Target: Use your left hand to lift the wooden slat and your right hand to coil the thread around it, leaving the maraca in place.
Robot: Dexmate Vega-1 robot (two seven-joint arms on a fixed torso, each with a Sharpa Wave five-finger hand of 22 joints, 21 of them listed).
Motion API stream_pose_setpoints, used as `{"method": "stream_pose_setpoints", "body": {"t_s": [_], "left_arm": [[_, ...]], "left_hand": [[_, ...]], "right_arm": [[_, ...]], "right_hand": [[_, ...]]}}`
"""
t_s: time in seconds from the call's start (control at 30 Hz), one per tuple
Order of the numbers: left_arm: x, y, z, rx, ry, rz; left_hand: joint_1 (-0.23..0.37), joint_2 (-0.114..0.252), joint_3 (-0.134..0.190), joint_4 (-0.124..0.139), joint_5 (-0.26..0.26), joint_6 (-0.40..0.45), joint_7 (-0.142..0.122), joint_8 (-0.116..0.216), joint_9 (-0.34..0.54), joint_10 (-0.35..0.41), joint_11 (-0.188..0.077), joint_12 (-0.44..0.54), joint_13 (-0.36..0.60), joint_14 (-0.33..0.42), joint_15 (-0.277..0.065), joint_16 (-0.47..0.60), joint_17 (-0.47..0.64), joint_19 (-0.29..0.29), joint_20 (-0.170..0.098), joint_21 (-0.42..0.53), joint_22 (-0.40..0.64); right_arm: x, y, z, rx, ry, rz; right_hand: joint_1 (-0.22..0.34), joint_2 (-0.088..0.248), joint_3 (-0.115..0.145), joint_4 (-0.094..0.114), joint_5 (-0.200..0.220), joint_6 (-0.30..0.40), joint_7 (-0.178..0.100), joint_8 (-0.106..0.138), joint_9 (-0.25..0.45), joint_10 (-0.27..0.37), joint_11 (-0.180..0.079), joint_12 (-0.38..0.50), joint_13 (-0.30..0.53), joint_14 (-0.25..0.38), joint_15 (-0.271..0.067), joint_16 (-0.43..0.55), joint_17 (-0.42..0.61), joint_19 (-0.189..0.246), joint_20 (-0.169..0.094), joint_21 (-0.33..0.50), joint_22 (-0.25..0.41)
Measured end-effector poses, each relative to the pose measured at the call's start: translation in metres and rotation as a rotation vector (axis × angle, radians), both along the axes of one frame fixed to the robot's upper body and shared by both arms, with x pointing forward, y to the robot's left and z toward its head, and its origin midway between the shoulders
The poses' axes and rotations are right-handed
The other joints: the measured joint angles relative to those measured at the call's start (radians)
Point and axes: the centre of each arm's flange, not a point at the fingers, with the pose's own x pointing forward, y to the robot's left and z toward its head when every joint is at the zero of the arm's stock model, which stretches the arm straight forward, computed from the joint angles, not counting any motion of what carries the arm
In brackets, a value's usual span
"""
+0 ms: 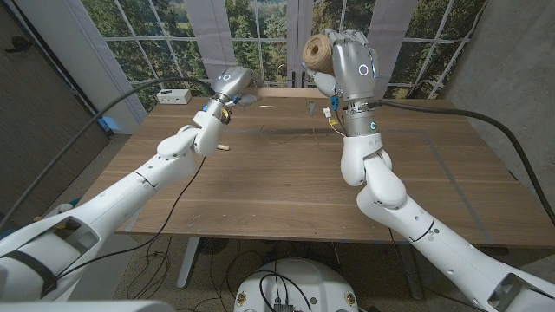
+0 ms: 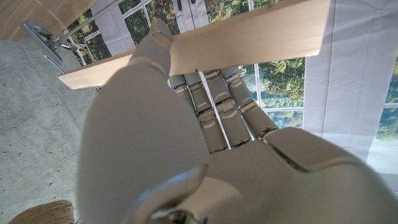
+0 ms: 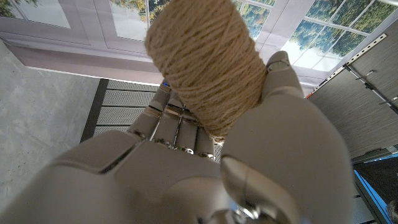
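Over the far left of the worktop (image 1: pixel 260 191), the left hand (image 1: pixel 231 84) is raised off the wood, its fingers (image 2: pixel 214 106) closed around the slat (image 2: pixel 249 40), which lies crosswise under them and sticks out on both sides in the left wrist view; in the head view a long pale stretch of it reaches from the hand toward the right hand. To the left of that hand, at the back edge, sits a white box (image 1: pixel 174 96). On the wood just below the left wrist lies a small pale object (image 1: pixel 224 147), too small to name. A thin line of thread (image 1: pixel 286 132) runs across the worktop between the two arms. Near the back middle stands a small dark item (image 1: pixel 310 106), which I cannot identify. To the right, the right hand (image 1: pixel 351 65) is held high above the worktop, back toward the camera, gripping a spool (image 3: pixel 205 62) of tan thread between thumb and fingers, the spool standing up out of the grasp.
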Motion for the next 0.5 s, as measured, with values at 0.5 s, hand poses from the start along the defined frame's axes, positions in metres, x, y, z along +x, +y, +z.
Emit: {"method": "stream_pose_setpoints", "body": {"t_s": [0.5], "left_arm": [[-0.009, -0.010, 0.028, -0.037, -0.052, -0.008]], "left_hand": [[0.000, 0.000, 0.000, 0.000, -0.002, -0.001, 0.000, 0.000, 0.000, 0.000, 0.000, -0.004, 0.003, 0.003, -0.003, -0.004, 0.003, -0.002, -0.002, 0.007, 0.000]], "right_arm": [[-0.004, -0.016, -0.061, 0.026, 0.138, -0.012]], "right_hand": [[0.002, -0.002, -0.004, 0.004, 0.004, 0.009, -0.009, -0.007, 0.000, 0.007, -0.007, -0.008, 0.000, 0.007, -0.007, -0.006, 0.005, -0.002, 0.002, 0.008, -0.005]]}}
